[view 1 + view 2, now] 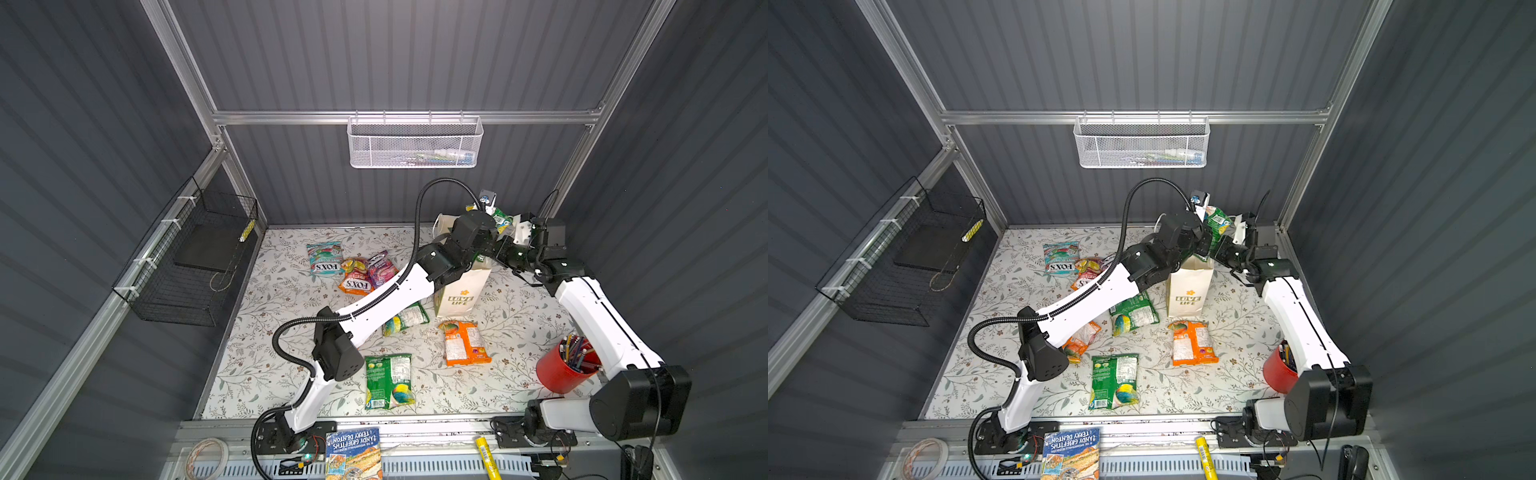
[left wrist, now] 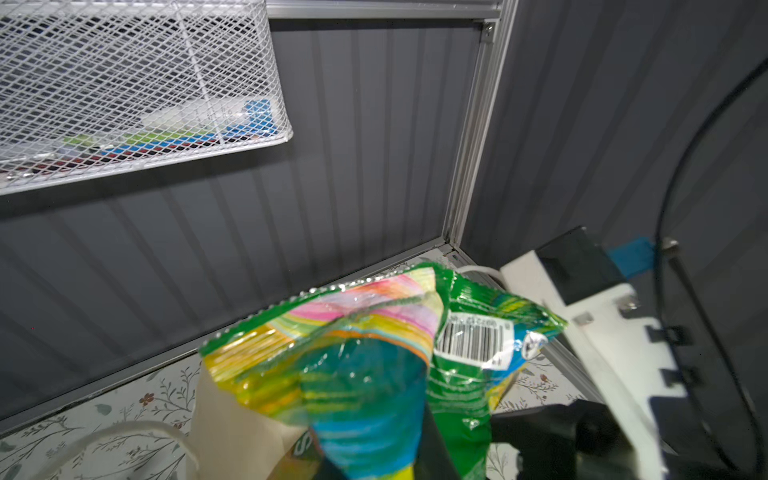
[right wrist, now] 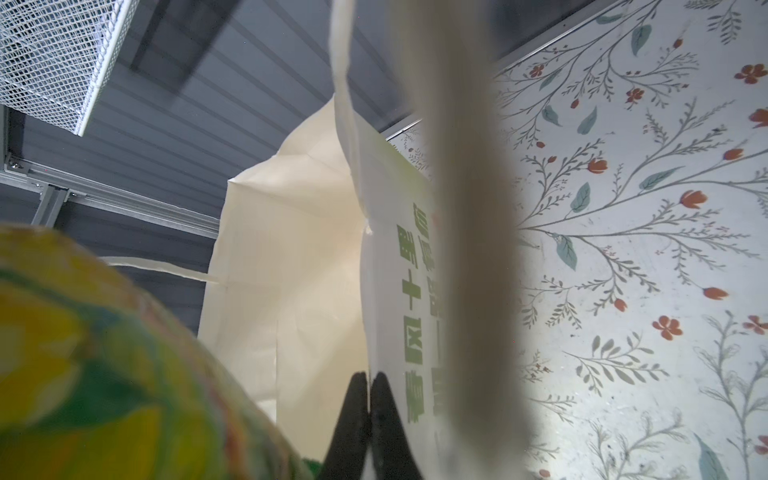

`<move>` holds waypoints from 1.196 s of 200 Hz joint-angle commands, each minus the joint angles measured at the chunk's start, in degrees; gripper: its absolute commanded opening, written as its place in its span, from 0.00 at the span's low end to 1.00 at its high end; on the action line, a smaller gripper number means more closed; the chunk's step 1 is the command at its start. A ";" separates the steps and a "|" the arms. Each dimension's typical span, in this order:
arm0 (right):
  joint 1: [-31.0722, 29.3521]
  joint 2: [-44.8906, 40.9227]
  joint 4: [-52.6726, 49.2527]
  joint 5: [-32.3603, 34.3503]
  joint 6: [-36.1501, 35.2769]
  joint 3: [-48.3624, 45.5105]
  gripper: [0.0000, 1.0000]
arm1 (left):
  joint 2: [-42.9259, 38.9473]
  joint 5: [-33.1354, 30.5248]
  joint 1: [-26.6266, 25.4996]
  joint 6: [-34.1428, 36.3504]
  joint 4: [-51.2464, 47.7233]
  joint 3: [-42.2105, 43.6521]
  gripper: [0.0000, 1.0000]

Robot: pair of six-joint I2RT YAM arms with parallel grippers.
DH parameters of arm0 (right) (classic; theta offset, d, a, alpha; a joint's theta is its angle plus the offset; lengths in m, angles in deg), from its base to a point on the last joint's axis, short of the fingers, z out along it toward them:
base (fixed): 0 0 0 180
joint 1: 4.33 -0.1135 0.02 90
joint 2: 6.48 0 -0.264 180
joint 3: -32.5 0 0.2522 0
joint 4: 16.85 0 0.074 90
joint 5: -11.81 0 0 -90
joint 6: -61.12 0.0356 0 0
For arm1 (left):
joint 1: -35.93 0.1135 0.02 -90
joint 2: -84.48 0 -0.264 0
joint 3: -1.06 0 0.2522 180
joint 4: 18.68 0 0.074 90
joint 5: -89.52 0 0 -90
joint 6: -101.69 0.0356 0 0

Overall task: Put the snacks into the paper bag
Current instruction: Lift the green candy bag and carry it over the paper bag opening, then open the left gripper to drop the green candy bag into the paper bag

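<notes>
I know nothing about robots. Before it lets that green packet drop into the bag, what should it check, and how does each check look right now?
1. Grip of the left claw on the green packet: ok, shut on one end.
2. Hold of the right claw on the paper bag: ok, pinched shut on its rim.
3. Bag mouth open: ok, the right wrist view looks into it.
4. Bag standing upright on the table: ok in both top views.
5. Packet directly over the mouth: cannot tell; the arms hide the opening from above.
</notes>
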 commanded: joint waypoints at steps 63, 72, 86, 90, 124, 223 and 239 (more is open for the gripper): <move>-0.46 0.09 0.21 0.23 -0.68 1.48 0.00 | 3.11 -7.01 -1.20 -1.78 1.12 -2.66 0.10; -0.54 0.05 0.25 0.23 -0.60 1.52 0.00 | 3.13 -7.19 -1.33 -2.51 1.12 -2.22 0.10; -0.54 0.09 0.30 0.23 -0.60 1.54 0.00 | 3.56 -7.82 -1.59 -2.84 1.05 -2.26 0.11; -0.54 0.09 0.30 0.23 -0.60 1.54 0.00 | 3.68 -8.01 -1.70 -2.82 1.00 -2.39 0.11; -0.63 0.01 0.38 0.23 -0.66 1.53 0.00 | 3.26 -6.74 -1.90 -3.35 1.85 -1.10 0.23; -0.63 -0.08 0.64 2.60 -0.51 1.27 0.00 | -0.37 -3.21 -2.91 -3.26 3.93 1.76 0.48; -0.63 0.09 0.65 2.61 -0.51 1.32 0.00 | -1.35 -1.89 -3.04 -3.50 4.02 2.62 0.62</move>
